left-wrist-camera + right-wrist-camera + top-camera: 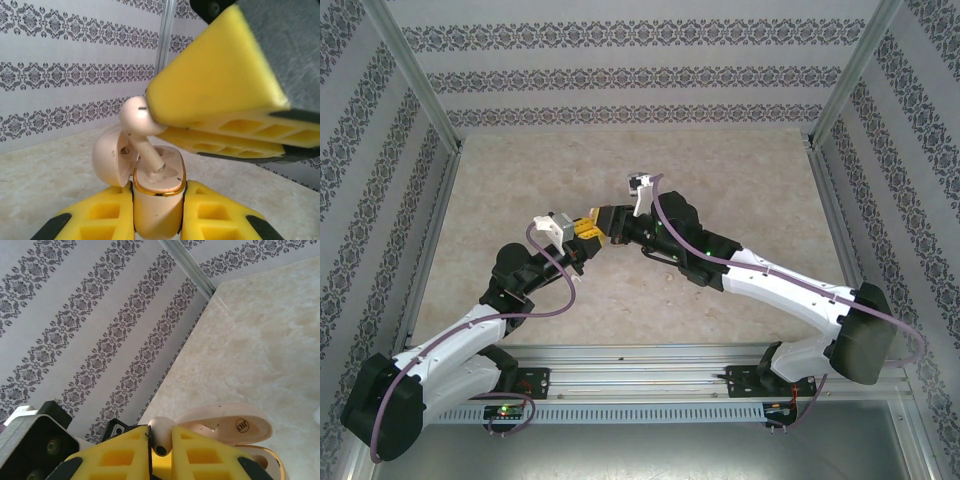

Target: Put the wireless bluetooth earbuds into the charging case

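White-black arms (770,275), purple cables (566,270), yellow jaws

What you can't see well
From the left wrist, the bottom of the charging case (156,205) runs off the picture between the left fingers (102,217), and the right fingers (220,80) cover part of the earbud (136,116). From the right wrist, those fingers hide most of the earbud, and the picture edge cuts the case. From above, you'll find both too small to tell.
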You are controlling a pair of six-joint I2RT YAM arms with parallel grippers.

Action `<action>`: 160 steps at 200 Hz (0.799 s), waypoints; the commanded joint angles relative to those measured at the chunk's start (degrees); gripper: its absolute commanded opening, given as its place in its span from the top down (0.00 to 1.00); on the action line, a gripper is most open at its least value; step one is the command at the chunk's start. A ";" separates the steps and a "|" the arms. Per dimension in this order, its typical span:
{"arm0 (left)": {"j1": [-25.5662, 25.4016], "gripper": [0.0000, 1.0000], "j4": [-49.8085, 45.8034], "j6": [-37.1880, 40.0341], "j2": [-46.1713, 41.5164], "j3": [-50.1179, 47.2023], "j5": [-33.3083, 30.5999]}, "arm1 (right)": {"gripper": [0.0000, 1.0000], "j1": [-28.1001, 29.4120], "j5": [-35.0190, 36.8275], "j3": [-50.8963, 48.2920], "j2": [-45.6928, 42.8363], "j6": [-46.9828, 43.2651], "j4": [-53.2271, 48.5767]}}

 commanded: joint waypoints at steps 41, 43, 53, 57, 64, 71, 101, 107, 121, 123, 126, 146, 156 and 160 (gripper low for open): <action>-0.84 1.00 4.70 1.32 0.28 -0.46 -0.30 | 0.83 0.51 -0.30 -0.98 0.99 0.92 2.24; -0.86 1.00 4.69 1.29 0.32 -0.46 -0.39 | 0.83 0.51 -0.33 -1.00 1.00 0.93 2.26; -0.86 1.00 4.72 1.39 0.28 -0.46 -0.49 | 0.83 0.51 -0.48 -1.26 0.91 1.24 2.50; -0.84 1.00 4.72 1.41 0.29 -0.46 -0.49 | 0.83 0.60 -0.51 -1.40 0.82 1.28 2.48; -0.88 1.00 4.81 1.40 0.41 -0.46 -0.61 | 0.83 0.60 -0.52 -1.58 0.69 1.37 2.52; -0.85 1.00 4.89 1.45 0.45 -0.46 -0.72 | 0.83 0.69 -0.50 -1.67 0.72 1.37 2.34; -0.84 1.00 5.24 1.52 0.56 -0.29 -0.75 | 0.83 0.77 -0.07 -2.62 0.73 1.73 2.31; -0.85 1.00 5.23 1.46 0.64 -0.18 -0.74 | 0.83 0.76 -0.11 -2.77 0.70 1.94 2.45; -0.84 1.00 5.25 1.46 0.80 -0.20 -0.82 | 0.83 0.83 -0.30 -2.89 0.80 2.40 2.83; -0.84 1.00 5.31 1.52 0.80 -0.20 -0.81 | 0.83 0.85 -0.31 -2.90 0.80 2.42 2.85; -0.84 1.00 5.26 1.46 0.80 -0.24 -0.87 | 0.83 0.92 -0.28 -2.88 0.82 2.49 2.83; -0.84 1.00 5.52 1.47 0.88 -0.29 -1.04 | 0.83 0.95 -0.08 -2.90 0.66 2.46 2.58; -0.84 1.00 5.57 1.54 0.89 -0.37 -1.16 | 0.82 1.03 0.16 -2.99 0.52 2.34 2.13; -0.84 1.00 5.60 1.59 0.80 -0.37 -1.22 | 0.82 0.99 0.27 -3.10 0.48 2.34 1.98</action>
